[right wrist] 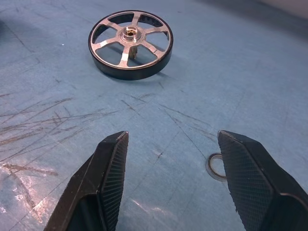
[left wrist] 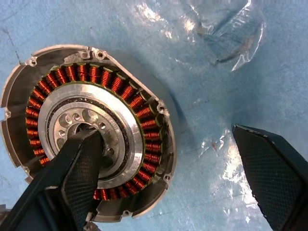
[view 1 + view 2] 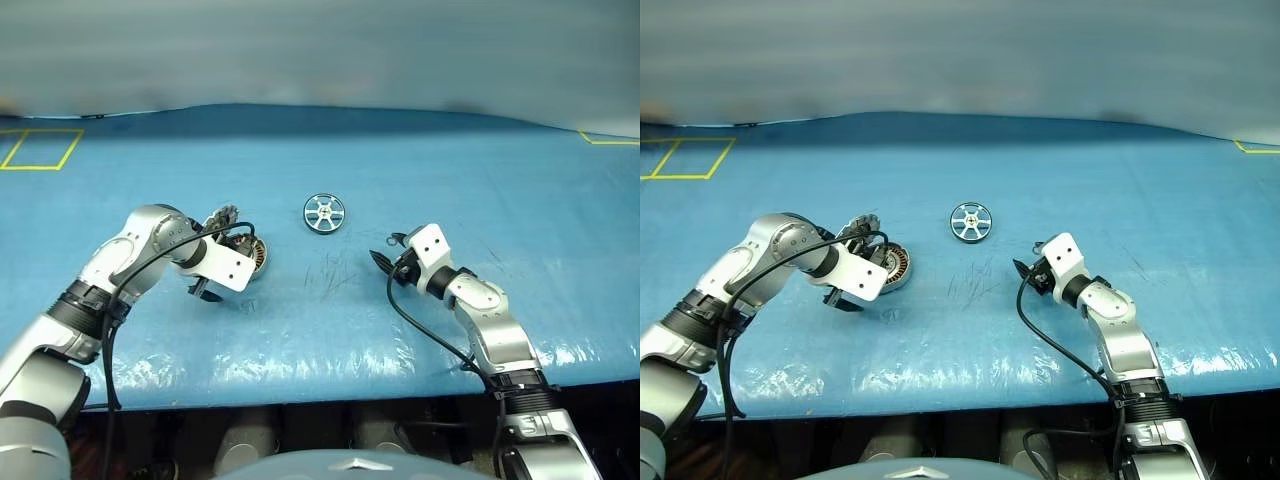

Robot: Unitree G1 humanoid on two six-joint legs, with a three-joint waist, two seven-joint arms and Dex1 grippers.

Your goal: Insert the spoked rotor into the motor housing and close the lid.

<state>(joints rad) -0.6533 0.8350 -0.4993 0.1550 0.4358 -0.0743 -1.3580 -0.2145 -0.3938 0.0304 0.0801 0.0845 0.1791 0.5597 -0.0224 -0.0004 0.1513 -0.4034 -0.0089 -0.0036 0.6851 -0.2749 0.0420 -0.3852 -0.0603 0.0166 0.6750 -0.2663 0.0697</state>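
Your left arm point(image 3: 130, 262) reaches in from the left with the elbow bent outward and the wrist turned steeply down over the motor housing point(image 2: 91, 130). Your left gripper point(image 2: 178, 163) stands with its jaws spread wide: in the left wrist view one finger point(image 2: 79, 168) sits above the housing's silver centre, the other point(image 2: 272, 168) hangs well outside its rim. Whether either touches it cannot be told.

Your right arm point(image 3: 485, 325) lies well to the right of the housing, forearm angled forward and inward, wrist nearly level. Your right gripper point(image 1: 171, 180) has its jaws parted, holding nothing, the fingertips point(image 1: 115, 149) low over the blue surface.
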